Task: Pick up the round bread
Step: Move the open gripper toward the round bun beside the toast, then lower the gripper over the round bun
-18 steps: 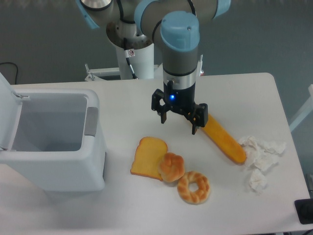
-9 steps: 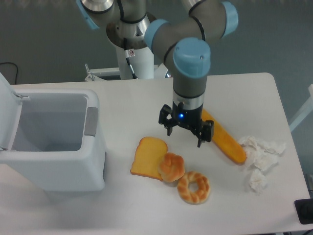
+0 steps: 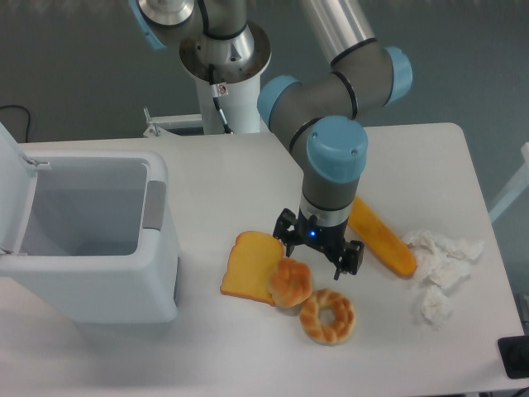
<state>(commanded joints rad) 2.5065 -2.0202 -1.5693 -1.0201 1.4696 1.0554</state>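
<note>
Sat near the middle of the desk, toward its front edge: the round bread (image 3: 290,283), domed and lumpy, resting partly on the right corner of the toast slice (image 3: 250,267) and just beside, perhaps touching, the ring-shaped bread (image 3: 327,316) at its front right. Hovered just behind and right of the bun: the gripper (image 3: 319,255), fingers spread apart with nothing between them, left fingertip still well above the bun's back edge.

Called for, by judgement, a small shift forward and left so the open jaws straddled the dome squarely before descending. Best to close across the narrow width, keeping one finger clear of the toast and the other clear of the ring, since crowding on both sides left little room. Worth going low enough to catch the bun's flanks rather than its glossy top, which looked liable to slip out. Gentle closing advised; soft-looking crust. Risk of dragging the toast along if a finger wedged under the overlap.

Lay well apart at the right edge: a long baguette (image 3: 381,237) and crumpled tissue (image 3: 438,265). Stood at the left edge: an open white bin (image 3: 91,240).
</note>
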